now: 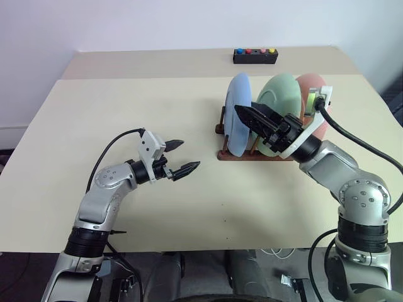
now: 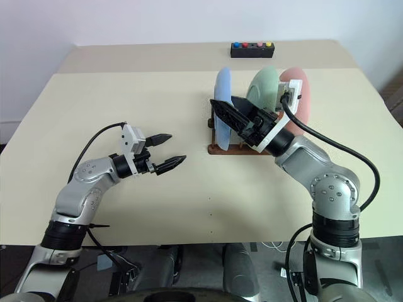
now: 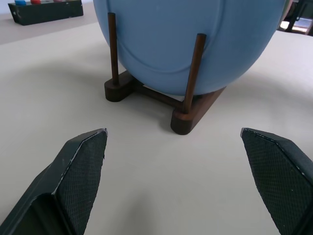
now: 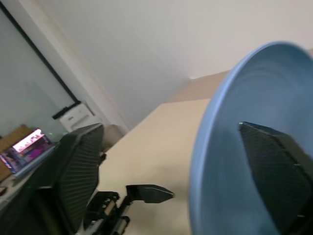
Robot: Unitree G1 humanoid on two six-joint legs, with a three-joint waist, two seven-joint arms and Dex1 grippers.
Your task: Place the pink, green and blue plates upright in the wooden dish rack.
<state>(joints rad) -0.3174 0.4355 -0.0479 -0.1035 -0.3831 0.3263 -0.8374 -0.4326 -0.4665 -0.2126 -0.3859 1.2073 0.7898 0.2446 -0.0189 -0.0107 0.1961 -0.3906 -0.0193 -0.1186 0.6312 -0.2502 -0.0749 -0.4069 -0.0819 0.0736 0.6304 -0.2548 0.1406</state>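
Observation:
The wooden dish rack (image 1: 241,155) stands right of the table's middle with three plates upright in it. The blue plate (image 1: 238,100) is at its left end, the green plate (image 1: 284,94) is in the middle and the pink plate (image 1: 313,88) is at the right. My right gripper (image 2: 224,106) is open at the blue plate's upper rim. In the right wrist view one finger (image 4: 78,166) lies on each side of the blue plate (image 4: 230,147), apart from it. My left gripper (image 1: 189,155) hangs open and empty above the table, left of the rack (image 3: 186,115).
A small black box with coloured buttons (image 1: 255,56) sits at the far edge of the table behind the rack. A black cable runs from my right wrist past the pink plate. Bare tabletop (image 1: 126,107) spreads to the left and front.

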